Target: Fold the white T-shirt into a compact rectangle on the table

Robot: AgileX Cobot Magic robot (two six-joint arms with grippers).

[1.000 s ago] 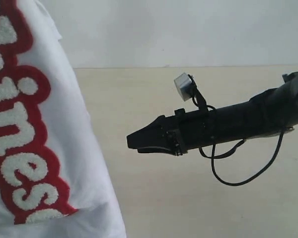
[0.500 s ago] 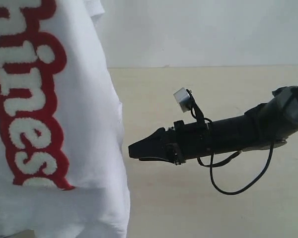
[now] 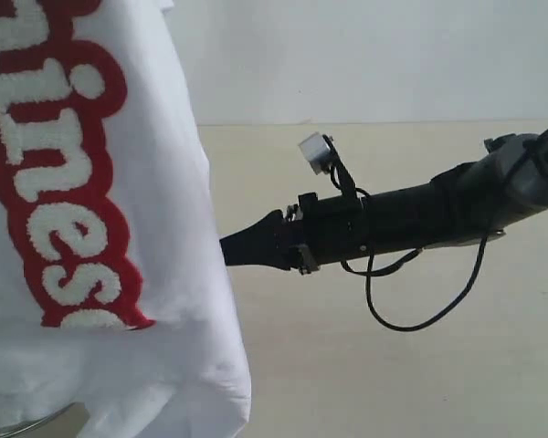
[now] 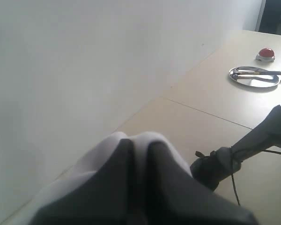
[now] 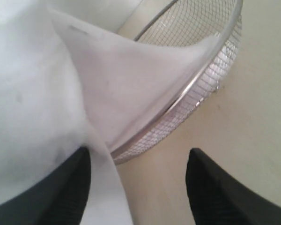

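T-shirt [image 3: 91,182] is off the table [image 3: 393,383] and hangs on the left of the scene. The red lettering runs top to bottom, so as hung its long axis is vertical. My left gripper [image 4: 139,143] is pinched tight on a bunch of white cloth at the top and carries the weight. My right gripper [image 3: 228,249] comes in level from the right and points left, with its tip at the shirt's free right edge, about level with the lower letters. From my right wrist the jaws stand wide: cloth lies against one finger [image 5: 51,187] and spills into the gap, while the other finger is bare. Nothing is gripped there yet. As I judge it, the move turns on this: the edge lies straight ahead of the right tip and runs up and down across my line of reach, so a short push left and a close should take it. Below the hem sits a wire basket [image 5: 201,93], and a flap of shirt is draped over its rim, so it could snag when I pull away. The bare tabletop to the right and near side gives room for spreading.
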